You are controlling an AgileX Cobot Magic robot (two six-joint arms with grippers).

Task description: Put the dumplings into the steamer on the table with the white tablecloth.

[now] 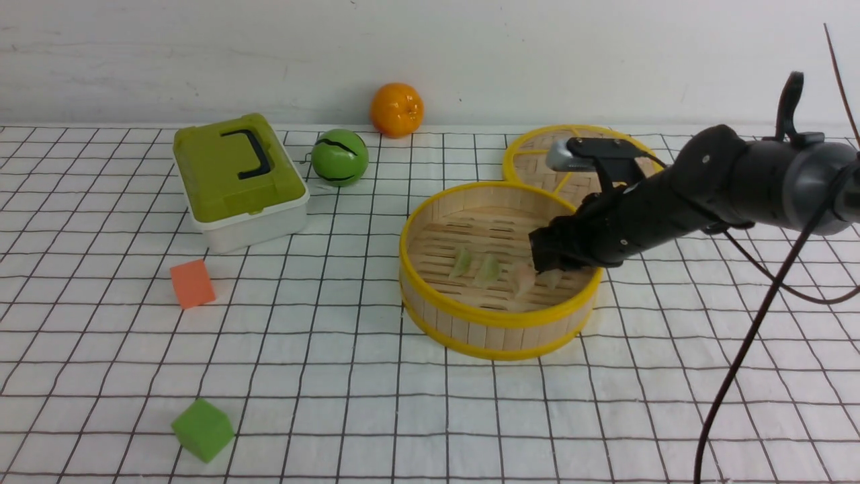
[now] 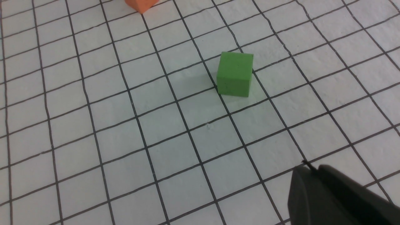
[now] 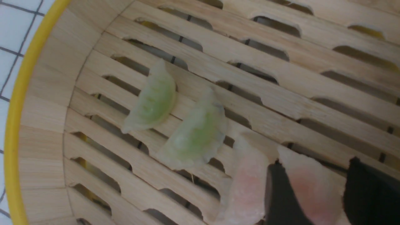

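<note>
The steamer (image 1: 497, 323), a round bamboo basket with yellow rims, stands on the table's white tablecloth (image 1: 336, 376) with black grid lines. On its slatted floor lie two pale green dumplings (image 3: 151, 101) (image 3: 195, 134) and a pink one (image 3: 247, 184). A second pink dumpling (image 3: 312, 187) lies between the fingers of my right gripper (image 3: 314, 164). That gripper reaches down inside the steamer, its jaws open on either side of the dumpling. My left gripper (image 2: 312, 168) hangs shut and empty over bare cloth, out of the front view.
The flat woven lid (image 1: 537, 144) lies just behind the steamer. A green lidded box (image 1: 235, 175), a green ball (image 1: 339, 156) and an orange (image 1: 396, 109) sit at the back left. An orange cube (image 1: 192, 284) and a green cube (image 1: 202, 429) lie at front left.
</note>
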